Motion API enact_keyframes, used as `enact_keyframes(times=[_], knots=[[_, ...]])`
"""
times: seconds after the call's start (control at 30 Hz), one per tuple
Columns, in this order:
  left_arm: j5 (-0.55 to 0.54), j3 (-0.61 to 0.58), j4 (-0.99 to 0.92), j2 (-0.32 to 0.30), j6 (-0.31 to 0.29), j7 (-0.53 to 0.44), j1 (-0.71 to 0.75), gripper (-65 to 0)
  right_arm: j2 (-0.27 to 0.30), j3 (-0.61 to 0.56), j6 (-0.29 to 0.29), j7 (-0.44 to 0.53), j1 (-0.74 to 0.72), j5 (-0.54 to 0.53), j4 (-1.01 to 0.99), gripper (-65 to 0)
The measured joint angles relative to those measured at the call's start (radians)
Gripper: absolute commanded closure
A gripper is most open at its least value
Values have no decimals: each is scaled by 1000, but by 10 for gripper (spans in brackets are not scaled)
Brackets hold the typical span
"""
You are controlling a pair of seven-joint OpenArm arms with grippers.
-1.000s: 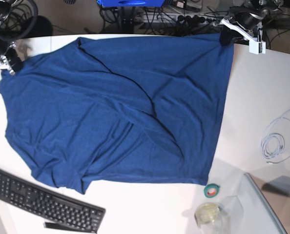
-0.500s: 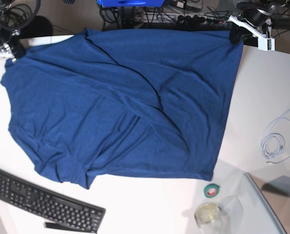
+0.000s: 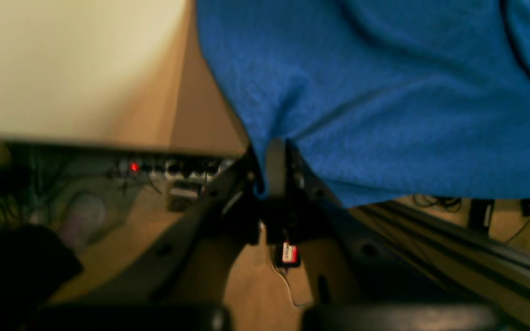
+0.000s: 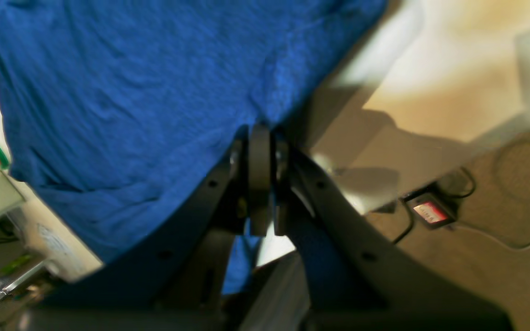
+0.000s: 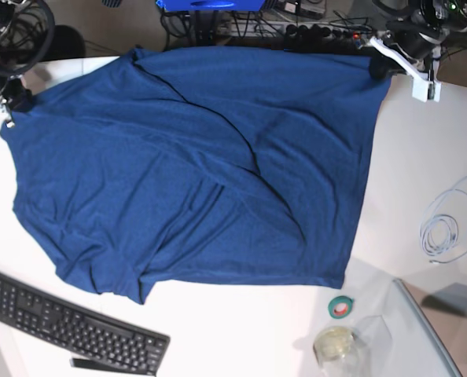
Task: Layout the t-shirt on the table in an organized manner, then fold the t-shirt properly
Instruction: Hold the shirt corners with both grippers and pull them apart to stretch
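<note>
White table (image 5: 422,149), t-shirt (image 5: 194,165) spread wide, left tool (image 5: 377,64) and right tool (image 5: 15,100) clamping its far corners

One t-shirt (image 5: 194,173), one keyboard (image 5: 68,322), one tape roll (image 5: 341,307).

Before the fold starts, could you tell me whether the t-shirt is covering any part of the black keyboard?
No, the t-shirt ends short of the keyboard, with a strip of white table showing between them.
</note>
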State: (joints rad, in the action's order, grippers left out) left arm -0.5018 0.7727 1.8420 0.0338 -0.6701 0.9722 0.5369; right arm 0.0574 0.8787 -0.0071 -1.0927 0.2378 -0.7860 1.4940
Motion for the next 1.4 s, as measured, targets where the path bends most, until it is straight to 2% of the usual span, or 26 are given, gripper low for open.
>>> enact_keyframes(times=[0.2,0.33,0.43,0.67,0.83,0.9,0.97,1.17,1.4], knots=[[3,0,11,-1,0,101,-56,0,0,0,-98,-37,-42,2,3,-6],[2,0,12,-1,0,120,-95,0,5,-2,-117,-60,-71,1,4,-6],[0,6,13,0,0,150,-115,0,14,-54,-136,-48,-77,0,4,-6],[7,118,8,-1,0,198,-197,0,10,-93,-144,-28,-128,1,-3,-6],[8,110,5,-1,2,218,-208,0,37,-96,-151,-28,-174,-4,-84,-6],[11,110,-4,-1,48,222,-222,0,61,-121,-152,-17,-185,3,-144,-6],[7,111,-38,-2,61,214,-240,0,75,-158,-151,2,-184,8,-173,-6],[22,114,-76,-4,68,220,-255,0,73,-220,-152,72,-182,-2,-179,-6],[17,112,-75,-4,68,214,-288,0,90,-220,-153,76,-191,0,-240,-6]])
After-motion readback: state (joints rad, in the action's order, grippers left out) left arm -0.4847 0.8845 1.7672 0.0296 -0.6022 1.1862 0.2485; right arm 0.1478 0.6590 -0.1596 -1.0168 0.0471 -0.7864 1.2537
